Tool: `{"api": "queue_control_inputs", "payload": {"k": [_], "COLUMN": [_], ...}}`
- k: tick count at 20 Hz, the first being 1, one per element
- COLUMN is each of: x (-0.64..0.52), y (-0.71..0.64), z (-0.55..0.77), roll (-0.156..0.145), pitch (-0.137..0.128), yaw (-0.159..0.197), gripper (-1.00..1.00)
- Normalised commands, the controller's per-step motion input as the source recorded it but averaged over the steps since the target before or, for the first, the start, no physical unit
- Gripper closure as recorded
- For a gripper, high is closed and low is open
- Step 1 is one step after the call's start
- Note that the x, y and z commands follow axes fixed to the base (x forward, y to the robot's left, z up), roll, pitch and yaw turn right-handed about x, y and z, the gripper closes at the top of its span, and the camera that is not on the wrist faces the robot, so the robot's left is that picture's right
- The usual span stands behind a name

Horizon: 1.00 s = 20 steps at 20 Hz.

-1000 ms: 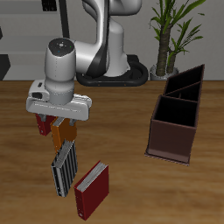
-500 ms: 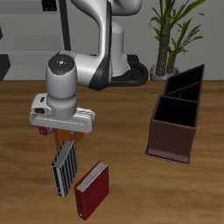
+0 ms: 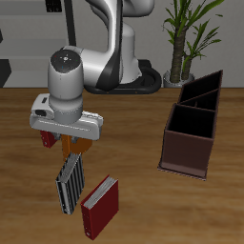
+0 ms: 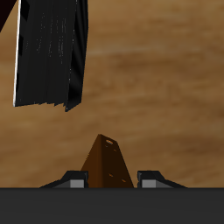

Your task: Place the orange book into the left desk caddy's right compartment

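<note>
Apparently the orange book (image 4: 107, 162) is clamped between the fingers of the gripper (image 3: 71, 145), just above the table beside the striped book (image 3: 70, 183), so a lift and carry across to the well-distant right desk caddy is called for next.

A broad strip of bare wooden bench (image 3: 133, 143) is left open between the book cluster and the dark reddish-brown open-top desk caddy (image 3: 193, 124), whose compartments are unobstructed from above. Beneath the arm, the grey-and-black striped book (image 3: 70, 183) and a dark red hardcover book (image 3: 100, 206) are laid close together, nearer the front edge. A potted plant (image 3: 185, 33) is stood behind the caddy.
</note>
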Motion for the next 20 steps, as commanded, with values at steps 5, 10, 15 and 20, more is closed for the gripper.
{"api": "queue_control_inputs", "payload": {"k": [5,10,15,20], "x": [-0.11,-0.22,-0.31,-0.33], "y": [0.17,0.35,0.46,0.52], "z": [0.27,0.36,0.47,0.50], "roll": [-0.007,0.002,0.027,0.003], "pitch": [-0.027,-0.034,-0.048,-0.038], "yaw": [-0.023,-0.023,-0.016,-0.014], "gripper": [1.00,1.00,1.00,1.00]}}
